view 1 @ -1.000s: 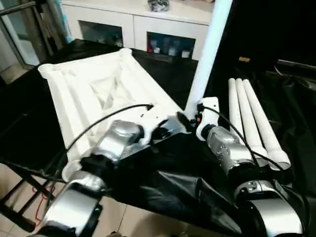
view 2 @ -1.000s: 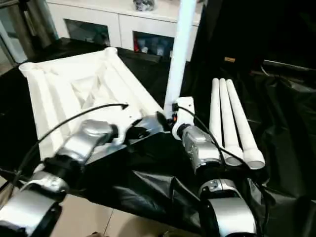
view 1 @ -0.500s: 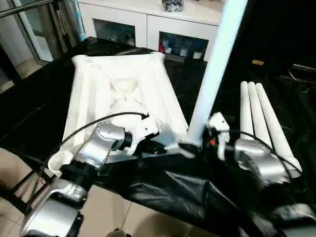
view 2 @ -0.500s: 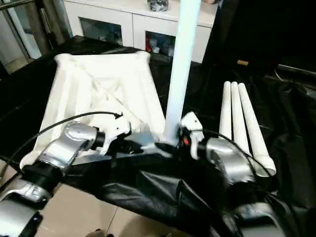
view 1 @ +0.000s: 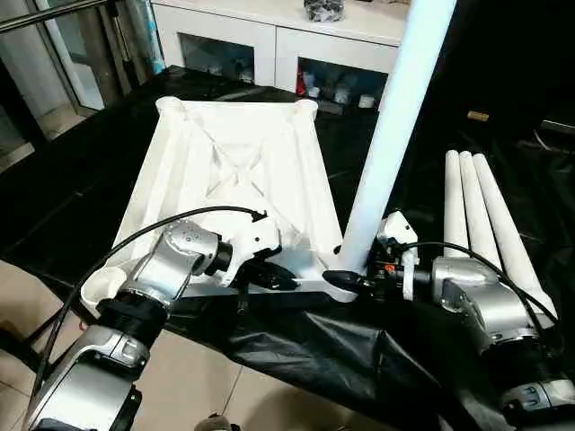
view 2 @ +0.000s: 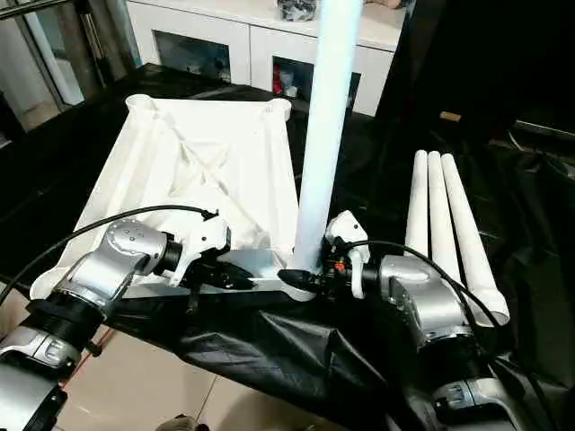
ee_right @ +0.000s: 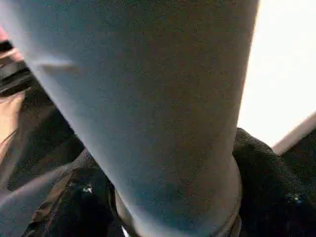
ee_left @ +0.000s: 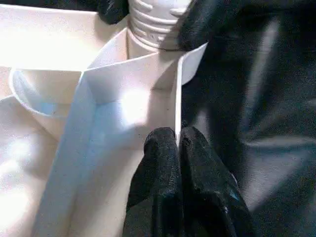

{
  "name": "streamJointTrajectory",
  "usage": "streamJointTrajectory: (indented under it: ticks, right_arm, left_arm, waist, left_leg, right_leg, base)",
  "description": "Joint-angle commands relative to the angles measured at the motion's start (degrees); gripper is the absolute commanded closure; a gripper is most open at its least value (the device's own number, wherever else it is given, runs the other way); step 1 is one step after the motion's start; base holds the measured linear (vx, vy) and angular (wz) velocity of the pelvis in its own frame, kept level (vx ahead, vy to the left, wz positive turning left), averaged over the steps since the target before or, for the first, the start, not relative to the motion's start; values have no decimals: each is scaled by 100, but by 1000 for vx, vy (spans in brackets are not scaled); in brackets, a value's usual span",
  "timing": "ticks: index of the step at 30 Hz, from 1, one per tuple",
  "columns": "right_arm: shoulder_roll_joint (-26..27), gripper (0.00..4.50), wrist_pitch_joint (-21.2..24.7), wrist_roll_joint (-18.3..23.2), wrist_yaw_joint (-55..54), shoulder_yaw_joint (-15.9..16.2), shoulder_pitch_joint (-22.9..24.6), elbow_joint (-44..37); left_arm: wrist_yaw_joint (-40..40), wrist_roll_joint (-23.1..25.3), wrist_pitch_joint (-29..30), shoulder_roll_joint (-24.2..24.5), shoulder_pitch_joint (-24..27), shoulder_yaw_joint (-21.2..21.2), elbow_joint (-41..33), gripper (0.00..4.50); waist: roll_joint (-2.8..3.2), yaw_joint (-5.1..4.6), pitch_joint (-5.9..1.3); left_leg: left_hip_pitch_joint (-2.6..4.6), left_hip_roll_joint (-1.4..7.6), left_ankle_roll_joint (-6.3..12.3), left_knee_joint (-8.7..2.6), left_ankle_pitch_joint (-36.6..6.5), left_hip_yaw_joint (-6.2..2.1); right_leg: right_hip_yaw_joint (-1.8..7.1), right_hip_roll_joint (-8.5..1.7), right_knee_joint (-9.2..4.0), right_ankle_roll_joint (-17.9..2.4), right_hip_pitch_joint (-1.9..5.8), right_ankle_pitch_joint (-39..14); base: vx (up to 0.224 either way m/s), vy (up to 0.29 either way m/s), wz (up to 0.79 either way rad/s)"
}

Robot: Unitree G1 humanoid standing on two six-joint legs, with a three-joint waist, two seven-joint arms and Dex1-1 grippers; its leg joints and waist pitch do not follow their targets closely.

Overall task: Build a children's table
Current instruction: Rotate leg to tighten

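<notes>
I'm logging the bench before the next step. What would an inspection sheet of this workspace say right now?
Surface: black sheet covers the bench, crumpled at the near edge.
Job's things: tabletop lies ribbed underside up; one leg stands upright in its near corner socket; three spare legs lie side by side to the right.
Clutter: nothing seen.
Grippers: left gripper is shut, fingertips at the tabletop's near rim wall; right gripper has a finger on each side of the standing leg's base.
Cables: a black cable loops over the left forearm, another over the right.
Surroundings: white cabinet with glass-fronted compartments behind; tiled floor below.
</notes>
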Motion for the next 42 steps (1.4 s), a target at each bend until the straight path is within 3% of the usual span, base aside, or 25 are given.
streamJointTrajectory:
  ticks: [1, 7, 10, 14, 16, 18, 22, 27, 29, 35, 36, 42]
  right_arm:
    - [363, 171, -27, -237, -590, 212, -127, 387]
    - [1092, 174, -191, -306, -2724, -432, -807, 1746]
    - [1400, 174, -253, -362, -4121, -743, -1235, 2434]
    - [1606, 174, -534, -373, -4445, -884, -1479, 2791]
    - [1662, 118, -729, -292, -4032, -907, -1526, 2752]
    - [1663, 118, -767, -250, -3867, -936, -1539, 2740]
    - [1554, 68, -923, -338, -3442, -722, -1524, 2685]
    - [956, 68, -983, -284, -1489, -46, -863, 1595]
    - [828, 68, -941, -246, -1201, 16, -744, 1402]
    - [208, 68, -685, -21, -77, 248, -263, 575]
    - [67, 83, -619, 23, 143, 290, -166, 396]
    - [-359, 129, -133, 209, 853, 395, 127, -256]
  left_arm:
    - [261, -147, 9, -472, -218, -35, -151, 450]
    - [1325, 86, 143, -916, -539, 98, 319, 450]
    - [2128, 203, 190, -1245, -741, 209, 615, 450]
    - [2361, 270, 183, -1432, -809, 233, 709, 450]
    - [2214, 237, 131, -1439, -742, 189, 607, 450]
    - [2141, 226, 113, -1418, -702, 170, 564, 450]
    - [1923, 172, 1, -1320, -634, 120, 530, 450]
    - [1045, -11, -185, -986, -372, -9, 168, 450]
    - [916, -38, -176, -929, -339, -24, 116, 450]
    - [282, -111, -220, -628, -193, -128, -99, 450]
    - [176, -107, -232, -554, -181, -139, -109, 450]
    - [-292, -125, -239, -269, -141, -164, -164, 450]
  waist:
    - [13, -38, -387]
    - [32, -220, -380]
    - [43, -251, -385]
    - [41, -252, -410]
    - [21, -235, -432]
    - [24, -229, -437]
    - [24, -221, -428]
    - [20, -175, -427]
    - [20, -159, -422]
    - [23, -90, -390]
    - [22, -70, -385]
    - [22, 26, -399]
  left_leg:
    - [70, 324, 126, -401, -994, -128]
    - [90, 298, 6, -403, -1209, -143]
    - [98, 289, -23, -394, -1197, -143]
    - [70, 303, 58, -391, -1079, -135]
    - [56, 307, 191, -380, -860, -120]
    - [40, 304, 301, -373, -726, -113]
    - [44, 304, 378, -366, -764, -103]
    - [35, 328, 461, -367, -774, -111]
    - [55, 343, 532, -370, -766, -104]
    - [73, 350, 390, -397, -1016, -108]
    - [99, 347, 389, -385, -1074, -91]
    - [75, 352, 394, -387, -970, -94]
  right_leg:
    - [331, -657, -501, -1019, 294, -1633]
    - [328, -640, -550, -981, 266, -1925]
    - [327, -641, -550, -1006, 262, -1919]
    - [334, -643, -511, -1052, 289, -1526]
    - [337, -639, -448, -1163, 311, -1004]
    - [337, -638, -417, -1261, 330, -693]
    - [333, -652, -433, -1311, 337, -776]
    - [336, -649, -425, -1274, 364, -702]
    - [338, -638, -413, -1310, 336, -619]
    - [327, -639, -485, -1190, 322, -1246]
    - [338, -636, -502, -1159, 296, -1331]
    - [326, -634, -487, -1072, 305, -1345]
  base:
    - [0, 0, 0]
    - [0, 0, 0]
    - [0, 0, 0]
    - [0, 0, 0]
    - [0, 0, 0]
    - [0, 0, 0]
    - [0, 0, 0]
    - [0, 0, 0]
    - [0, 0, 0]
    - [0, 0, 0]
    - [0, 0, 0]
    - [0, 0, 0]
